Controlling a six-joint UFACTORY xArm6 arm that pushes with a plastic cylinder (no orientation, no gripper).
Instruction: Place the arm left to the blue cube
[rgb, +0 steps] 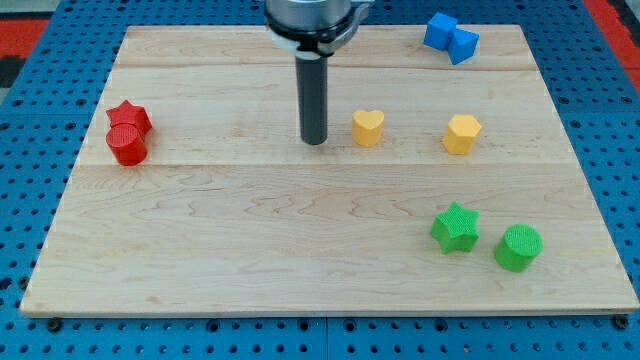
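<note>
Two blue blocks touch each other at the view's top right: a blue cube (439, 30) and a second blue block (462, 44) just to its lower right. My tip (314, 141) rests on the wooden board (250, 230) near the middle, far to the left of and below the blue blocks. It stands a short way left of a yellow heart-shaped block (368, 127), not touching it.
A yellow hexagonal block (462, 133) lies right of the heart. A red star (129, 117) and a red cylinder (127, 146) touch at the left. A green star (455, 226) and a green cylinder (518, 247) lie at the lower right. Blue pegboard surrounds the board.
</note>
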